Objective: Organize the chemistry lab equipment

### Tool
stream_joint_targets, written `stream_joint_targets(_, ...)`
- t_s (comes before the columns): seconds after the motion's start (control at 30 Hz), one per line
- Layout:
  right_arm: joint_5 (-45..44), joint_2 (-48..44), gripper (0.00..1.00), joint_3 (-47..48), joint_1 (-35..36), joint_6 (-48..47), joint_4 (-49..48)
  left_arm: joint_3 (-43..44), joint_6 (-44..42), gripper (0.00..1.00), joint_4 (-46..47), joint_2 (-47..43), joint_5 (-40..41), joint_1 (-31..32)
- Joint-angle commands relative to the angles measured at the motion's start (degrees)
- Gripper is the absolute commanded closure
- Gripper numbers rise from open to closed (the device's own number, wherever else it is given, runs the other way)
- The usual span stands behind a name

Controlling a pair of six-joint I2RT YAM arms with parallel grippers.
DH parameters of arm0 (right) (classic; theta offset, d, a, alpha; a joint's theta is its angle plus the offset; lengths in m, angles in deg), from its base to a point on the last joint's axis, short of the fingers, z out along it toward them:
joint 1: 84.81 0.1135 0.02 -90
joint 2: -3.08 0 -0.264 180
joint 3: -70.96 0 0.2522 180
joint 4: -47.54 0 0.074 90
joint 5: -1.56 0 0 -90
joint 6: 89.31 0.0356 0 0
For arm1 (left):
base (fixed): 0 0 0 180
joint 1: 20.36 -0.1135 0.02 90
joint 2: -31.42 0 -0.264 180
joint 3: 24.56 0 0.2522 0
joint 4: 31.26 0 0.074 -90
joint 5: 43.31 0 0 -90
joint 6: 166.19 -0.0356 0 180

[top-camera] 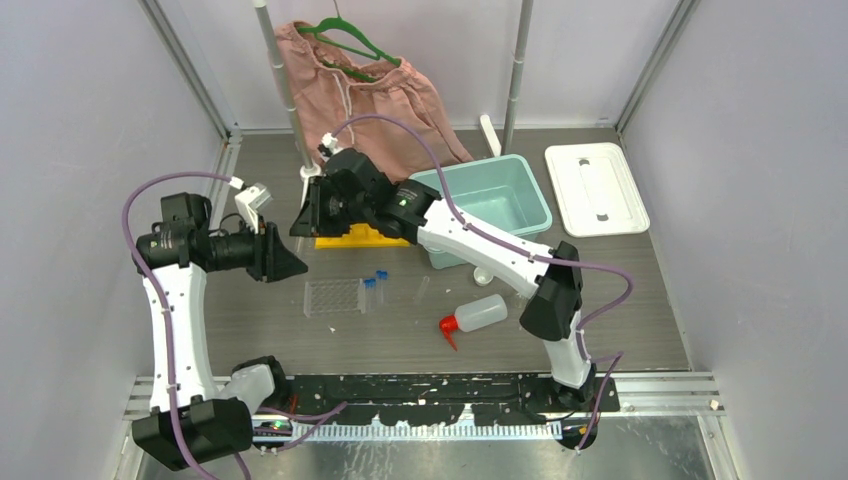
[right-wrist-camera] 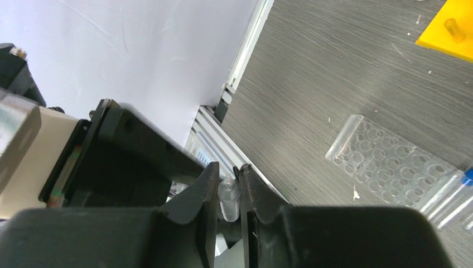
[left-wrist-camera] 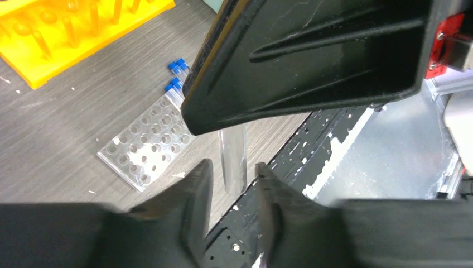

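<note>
Right tool (right-wrist-camera: 228,177) tight around glass tube (right-wrist-camera: 229,196)

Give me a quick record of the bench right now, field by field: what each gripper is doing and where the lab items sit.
right gripper: shut on a glass tube, off the table
left gripper: open, fingers either side of the same tube, small gaps showing
clear rack: flat on the table, holes empty
blue-capped vials: four, lying beside the clear rack
yellow rack: behind the clear rack, partly under the right arm
squeeze bottle: on its side, red nozzle pointing left in the top view
</note>
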Motion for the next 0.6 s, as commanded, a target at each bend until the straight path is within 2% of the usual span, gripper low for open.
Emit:
stream_joint_targets(0.0, 0.6, 0.3, 0.99, 4.5, -1.1, -3.4, 2.1, -0.1, 3.2, 0.37, 3.9, -0.3, 0.6, -0.1)
stream_joint_targets(0.03, -1.2, 0.4, 0.99, 5.3, -1.3, -4.8, 3.3, -0.2, 5.1, 0.18, 5.1, -0.3, 1.5, -0.1)
stream_joint_targets(0.07, -3.7, 0.6, 0.99, 6.2, -1.3, -6.7, 4.6, -0.3, 6.5, 0.04, 6.0, -0.2, 2.3, 0.0)
stream_joint_targets(0.1, -5.9, 0.6, 0.99, 6.7, -1.3, -8.5, 5.6, -0.5, 7.9, 0.01, 6.9, 0.0, 3.1, -0.1)
stream_joint_targets(0.27, -19.8, -0.6, 0.99, 4.3, -1.2, -17.6, 3.7, -0.3, 13.7, 0.0, 9.9, 2.8, 7.1, 0.0)
stream_joint_targets(0.37, -25.5, -1.8, 0.99, -1.7, -1.1, -22.8, -3.9, 0.6, 16.1, 0.0, 10.2, 6.0, 9.9, -0.2)
stream_joint_targets(0.57, -30.5, -2.2, 0.99, -13.6, -0.2, -32.0, -23.2, 1.1, 19.3, 0.0, 12.3, 11.0, 15.9, -1.7)
